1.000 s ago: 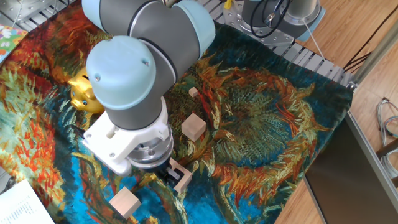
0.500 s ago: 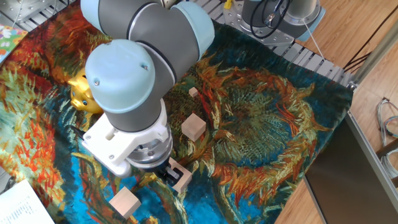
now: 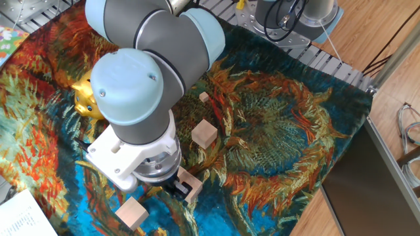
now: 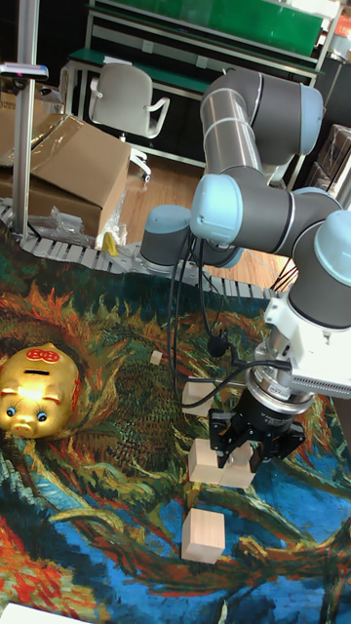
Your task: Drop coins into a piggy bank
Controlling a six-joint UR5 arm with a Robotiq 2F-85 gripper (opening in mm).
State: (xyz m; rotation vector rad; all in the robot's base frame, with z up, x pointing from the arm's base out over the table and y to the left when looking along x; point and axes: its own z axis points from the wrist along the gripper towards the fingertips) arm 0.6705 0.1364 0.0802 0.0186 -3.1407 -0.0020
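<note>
The gold piggy bank (image 4: 44,390) stands at the left of the painted cloth, with red marks and a slot on its back; in the fixed view the piggy bank (image 3: 84,99) is half hidden behind the arm. My gripper (image 4: 249,450) is well to its right, low over a pale wooden block (image 4: 220,466). Its dark fingers (image 4: 216,429) are spread open over the block's top. In the fixed view my gripper (image 3: 178,188) sits against the same block (image 3: 193,185). Coins are out of view.
More wooden blocks lie around: one (image 3: 204,134) behind the gripper, one (image 3: 132,213) in front near the cloth's edge, and a small one (image 3: 204,97) farther back. White paper (image 3: 23,213) lies at the front left corner. A metal rail (image 3: 387,151) borders the right side.
The arm has barely moved, keeping the gripper at the block. Blocks and piggy bank have not moved.
</note>
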